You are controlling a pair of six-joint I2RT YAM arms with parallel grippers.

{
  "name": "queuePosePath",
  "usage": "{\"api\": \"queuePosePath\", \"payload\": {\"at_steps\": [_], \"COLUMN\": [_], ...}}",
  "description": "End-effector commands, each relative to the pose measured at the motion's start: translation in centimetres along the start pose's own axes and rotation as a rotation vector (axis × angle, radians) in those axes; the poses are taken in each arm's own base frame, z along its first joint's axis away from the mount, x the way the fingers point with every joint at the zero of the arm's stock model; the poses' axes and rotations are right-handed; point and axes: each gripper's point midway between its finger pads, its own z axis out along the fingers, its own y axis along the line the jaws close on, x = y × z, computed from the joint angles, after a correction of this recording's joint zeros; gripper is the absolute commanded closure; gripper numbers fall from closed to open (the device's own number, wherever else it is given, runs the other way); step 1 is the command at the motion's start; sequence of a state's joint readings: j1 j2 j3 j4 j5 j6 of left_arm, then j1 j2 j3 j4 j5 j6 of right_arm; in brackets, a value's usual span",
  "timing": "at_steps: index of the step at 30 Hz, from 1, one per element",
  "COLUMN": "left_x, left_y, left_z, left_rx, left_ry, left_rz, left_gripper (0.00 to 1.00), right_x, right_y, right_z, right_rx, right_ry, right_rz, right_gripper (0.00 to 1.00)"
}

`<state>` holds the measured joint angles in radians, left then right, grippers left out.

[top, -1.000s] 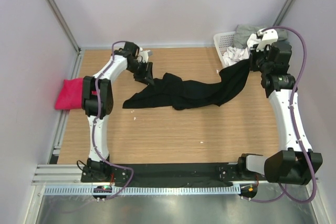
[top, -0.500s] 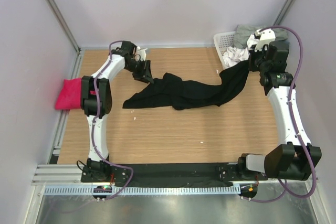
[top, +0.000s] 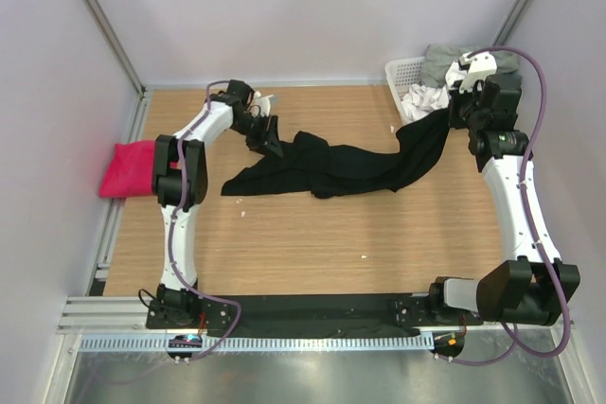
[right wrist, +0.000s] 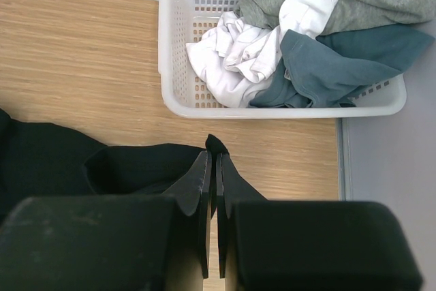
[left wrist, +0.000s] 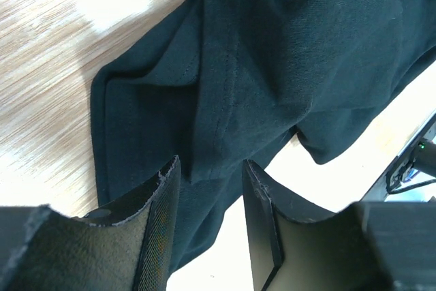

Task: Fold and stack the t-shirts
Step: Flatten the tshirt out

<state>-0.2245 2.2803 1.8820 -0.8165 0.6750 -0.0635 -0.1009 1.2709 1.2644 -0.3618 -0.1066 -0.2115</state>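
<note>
The black t-shirt [top: 360, 166] lies crumpled and stretched in a long band across the table. My right gripper [top: 456, 115] is shut on its right end, lifted next to the basket; in the right wrist view [right wrist: 212, 158] a small tip of black cloth [right wrist: 48, 161] sticks out between the closed fingers. My left gripper [top: 270, 142] is open at the shirt's upper left end. In the left wrist view [left wrist: 210, 165] the fingers stand apart over a folded hem of the black cloth [left wrist: 272, 46]. The pink t-shirt [top: 126, 169] lies folded at the table's left edge.
A white latticed basket [top: 402, 71] stands at the back right corner with grey, white and teal clothes in it; its rim [right wrist: 272, 110] is just beyond my right fingers. Walls and metal rails bound the table on the left, back and right.
My left gripper has shifted a little to the right, onto the shirt's upper left end. The right gripper and the shirt have stayed in place.
</note>
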Motion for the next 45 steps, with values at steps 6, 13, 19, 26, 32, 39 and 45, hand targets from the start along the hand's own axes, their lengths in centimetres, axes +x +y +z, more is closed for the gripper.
{"api": "queuePosePath", "payload": {"at_steps": [6, 13, 19, 26, 32, 39, 45], "left_x": [0.6, 1.8, 2.0, 1.8, 1.2, -1.2, -3.2], "left_y": [-1.4, -2.4, -2.8, -3.6, -4.4, -6.7, -9.3], "left_z": [0.0, -0.2, -0.2, -1.1, -2.4, -8.4, -13.9], "left_rx": [0.048, 0.056, 0.054, 0.051, 0.031, -0.069, -0.163], "left_ry": [0.016, 0.042, 0.044, 0.031, 0.001, -0.120, -0.243], "left_rz": [-0.008, -0.005, 0.010, 0.033, 0.072, 0.235, 0.357], "left_gripper": [0.59, 0.60, 0.63, 0.84, 1.00, 1.00, 1.00], "right_x": [-2.2, -2.1, -1.7, -1.6, -1.4, -4.5, -8.1], "right_y": [-1.0, -1.0, -0.8, -0.9, -0.9, -1.6, -2.6], "right_z": [-0.7, -0.9, -1.0, -1.7, -2.1, -3.5, -5.1], "right_rx": [0.038, 0.039, 0.038, 0.046, 0.048, 0.074, 0.114], "right_ry": [-0.080, -0.084, -0.083, -0.088, -0.091, -0.168, -0.256], "right_rz": [-0.022, -0.022, -0.022, -0.021, -0.016, -0.026, -0.018], "right_gripper": [0.99, 0.99, 0.99, 0.99, 0.99, 0.99, 0.99]}}
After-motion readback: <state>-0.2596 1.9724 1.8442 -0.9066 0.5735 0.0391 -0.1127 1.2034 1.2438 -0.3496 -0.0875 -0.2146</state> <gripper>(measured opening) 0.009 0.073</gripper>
